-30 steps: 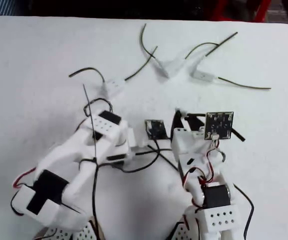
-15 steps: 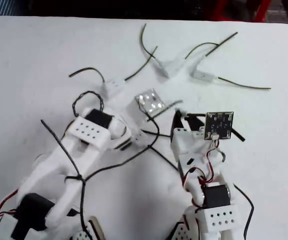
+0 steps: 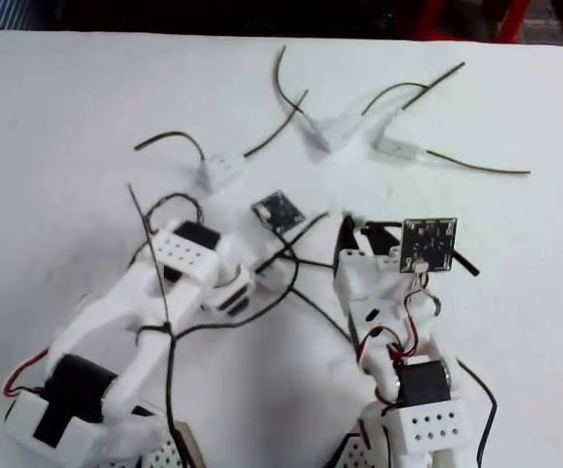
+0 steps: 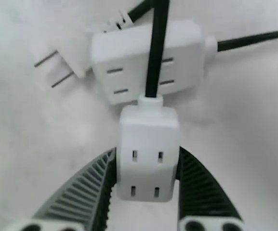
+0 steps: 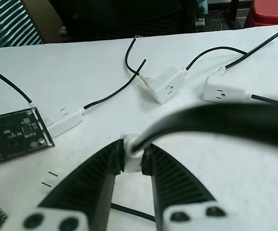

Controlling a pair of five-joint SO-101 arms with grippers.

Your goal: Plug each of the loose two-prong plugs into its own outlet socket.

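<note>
White table (image 3: pixel 47 107), dark room (image 5: pixel 129 19) behind

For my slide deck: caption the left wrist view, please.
Left tool clamps a white outlet block; a loose two-prong plug lies beyond.

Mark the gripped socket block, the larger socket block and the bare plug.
gripped socket block (image 4: pixel 148 144): left wrist view, slotted face.
larger socket block (image 4: pixel 126 50): left wrist view, top face.
bare plug (image 4: pixel 75 61): left wrist view, white body.

Looks like a robotics lab: white table (image 3: pixel 47 117), bare circuit board (image 3: pixel 428 244) on an arm, red stool (image 5: pixel 273 9), window blinds (image 5: pixel 8 21) behind.
</note>
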